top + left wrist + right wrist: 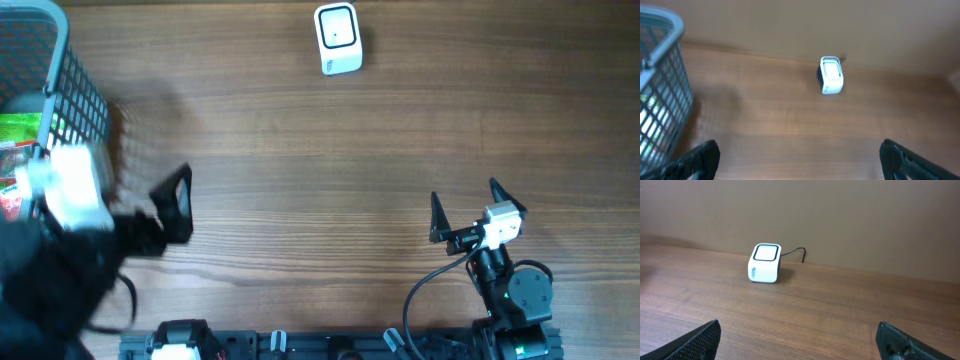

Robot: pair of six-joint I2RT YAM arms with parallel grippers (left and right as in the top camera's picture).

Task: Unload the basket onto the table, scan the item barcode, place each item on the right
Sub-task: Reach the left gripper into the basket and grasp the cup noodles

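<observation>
i see the left gripper beside the basket and the right gripper at lower right, both spread wide and empty (scanner sits top centre).

the basket blocks the far-left corner of the table; the scanner stands by its far edge; open wood lies between.

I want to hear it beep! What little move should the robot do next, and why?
Probably the left gripper should dip into the grey mesh basket for the green packet: it and the right gripper are open and empty, and nothing is near the white box-shaped scanner yet.
</observation>
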